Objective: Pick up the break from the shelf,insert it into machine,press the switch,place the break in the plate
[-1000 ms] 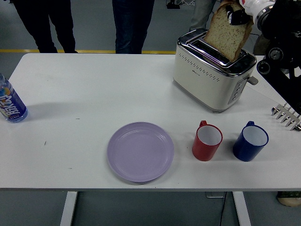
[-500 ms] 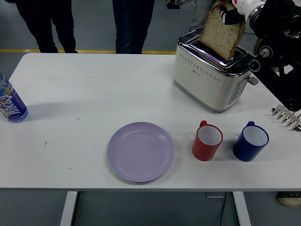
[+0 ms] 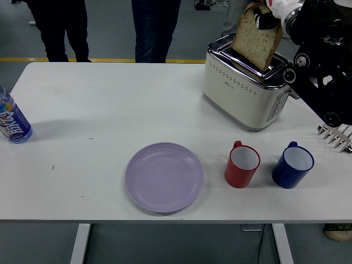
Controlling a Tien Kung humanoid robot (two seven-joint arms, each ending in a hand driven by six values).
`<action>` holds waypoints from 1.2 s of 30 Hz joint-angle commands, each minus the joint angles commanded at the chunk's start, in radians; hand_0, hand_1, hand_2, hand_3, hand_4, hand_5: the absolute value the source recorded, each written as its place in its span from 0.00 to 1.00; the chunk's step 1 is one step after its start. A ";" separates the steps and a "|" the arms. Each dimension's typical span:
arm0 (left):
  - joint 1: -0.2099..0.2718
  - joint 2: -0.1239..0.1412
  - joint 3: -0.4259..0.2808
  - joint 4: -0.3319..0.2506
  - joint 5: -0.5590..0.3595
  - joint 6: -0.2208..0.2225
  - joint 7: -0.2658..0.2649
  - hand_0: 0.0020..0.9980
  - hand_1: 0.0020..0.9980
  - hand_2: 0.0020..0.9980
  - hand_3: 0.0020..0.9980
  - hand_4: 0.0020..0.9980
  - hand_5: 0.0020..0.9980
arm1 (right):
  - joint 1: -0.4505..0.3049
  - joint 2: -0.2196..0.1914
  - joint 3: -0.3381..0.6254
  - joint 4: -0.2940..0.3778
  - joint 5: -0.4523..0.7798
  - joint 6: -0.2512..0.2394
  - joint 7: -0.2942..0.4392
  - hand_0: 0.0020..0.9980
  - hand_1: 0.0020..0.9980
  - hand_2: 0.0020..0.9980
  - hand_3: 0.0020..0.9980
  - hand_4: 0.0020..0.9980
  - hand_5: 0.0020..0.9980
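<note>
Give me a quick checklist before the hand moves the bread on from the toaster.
1. Grip: right hand pinches the bread at its top edge. Ok.
2. Bread clear of the toaster: its lower edge sits at the slot. Cannot tell.
3. Plate is bare. Ok.
4. Path to plate: red mug and blue mug stand right of it, not across the line. Ok.
5. Left hand: out of view. Cannot tell.
6. People stand beyond the far edge, hands off the table. Ok.
</note>
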 joint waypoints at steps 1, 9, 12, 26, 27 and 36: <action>0.000 0.000 0.000 0.000 0.000 0.000 0.000 0.40 0.51 0.67 0.80 0.68 1.00 | 0.001 0.001 -0.001 -0.003 -0.003 -0.001 0.001 0.12 0.25 0.45 0.49 0.47 0.00; -0.003 0.001 0.003 0.000 0.000 -0.001 0.000 0.40 0.51 0.67 0.80 0.68 1.00 | 0.012 0.017 -0.011 -0.044 -0.017 -0.016 0.017 0.11 0.25 0.45 0.49 0.47 0.00; -0.004 0.000 0.003 0.000 0.001 0.000 -0.001 0.40 0.51 0.67 0.80 0.68 1.00 | 0.014 0.023 -0.014 -0.062 -0.018 -0.018 0.019 0.11 0.25 0.45 0.49 0.47 0.00; -0.005 0.000 0.004 0.000 0.003 0.000 0.000 0.40 0.51 0.67 0.80 0.68 1.00 | 0.015 0.041 -0.017 -0.110 -0.030 -0.029 0.030 0.11 0.25 0.45 0.49 0.47 0.00; -0.005 0.000 0.003 0.000 0.003 0.000 0.000 0.40 0.51 0.67 0.80 0.68 1.00 | 0.015 0.041 -0.018 -0.113 -0.032 -0.030 0.031 0.11 0.25 0.45 0.49 0.47 0.00; -0.007 -0.001 0.005 0.000 0.002 -0.001 0.000 0.39 0.51 0.67 0.79 0.68 1.00 | 0.013 0.042 -0.028 -0.130 -0.034 -0.030 0.035 0.11 0.25 0.45 0.49 0.47 0.00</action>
